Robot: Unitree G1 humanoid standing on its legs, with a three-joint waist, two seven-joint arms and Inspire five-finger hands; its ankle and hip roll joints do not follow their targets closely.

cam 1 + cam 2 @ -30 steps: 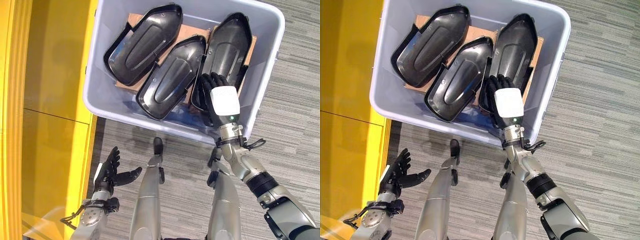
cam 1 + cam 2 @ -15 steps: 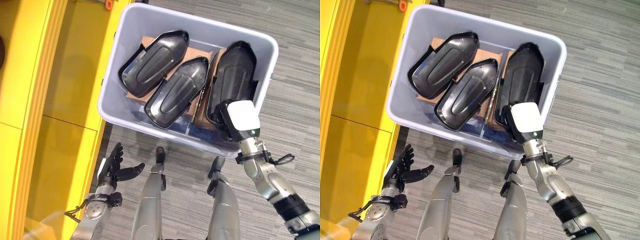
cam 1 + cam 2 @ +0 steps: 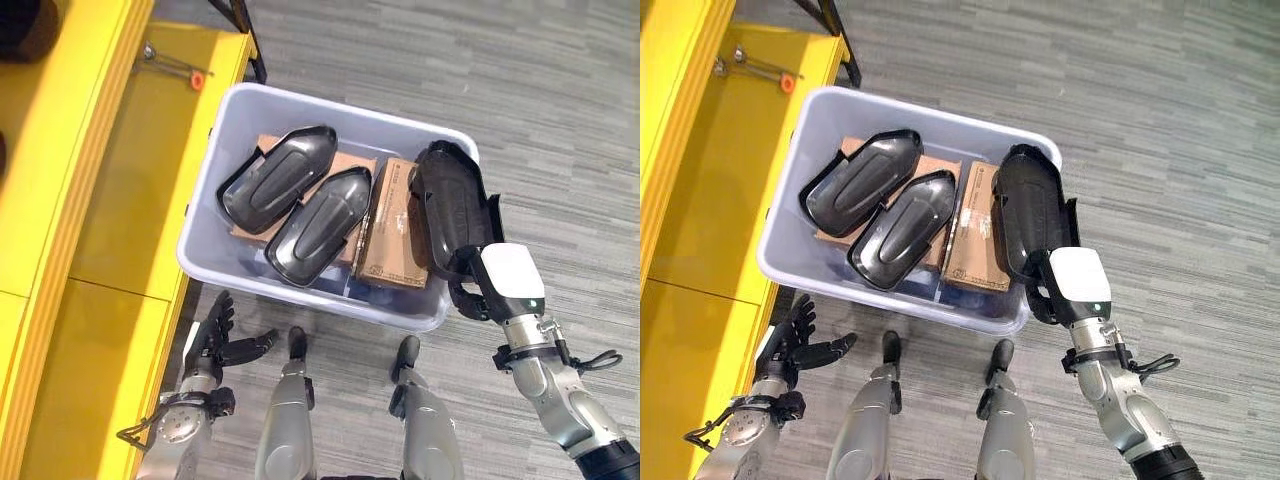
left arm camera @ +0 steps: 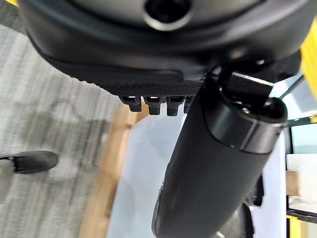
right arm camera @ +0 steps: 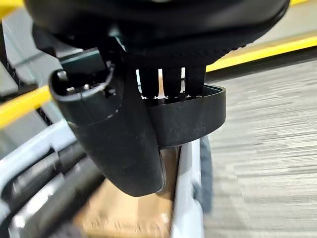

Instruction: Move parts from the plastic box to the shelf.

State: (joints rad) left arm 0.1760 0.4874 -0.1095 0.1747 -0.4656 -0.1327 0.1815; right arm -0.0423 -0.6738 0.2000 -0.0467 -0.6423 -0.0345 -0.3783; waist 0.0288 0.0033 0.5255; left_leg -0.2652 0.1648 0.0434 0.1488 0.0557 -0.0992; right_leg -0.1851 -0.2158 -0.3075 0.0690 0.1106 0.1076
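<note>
Grey striped carpet floor (image 3: 560,110), with a yellow shelf (image 3: 90,200) running along the robot's left side.

Right hand (image 3: 478,285): fingers and thumb curled round the near end of a black part (image 3: 450,205). In the right wrist view the fingers (image 5: 171,82) hook over the part's rim and the thumb (image 5: 119,134) lies across its other face, so it is clamped. The part is tilted up over the right wall of the plastic box (image 3: 300,110), its far end above the box's right corner, its near end out past the rim.

Inside the box: two more black parts, one toward the far left (image 3: 277,178), one just beside it nearer the middle (image 3: 318,225), both lying hollow side up on brown cardboard (image 3: 392,225). The cardboard is bare on the right side of the box. The box stands on the floor close against the shelf edge.

Left hand (image 3: 222,345): low at the robot's left, beside the shelf front, fingers straight and spread, thumb out, holding nothing.

On the shelf top, far end: a small metal rod with an orange tip (image 3: 172,66). Whether it is loose or fixed cannot be told.
</note>
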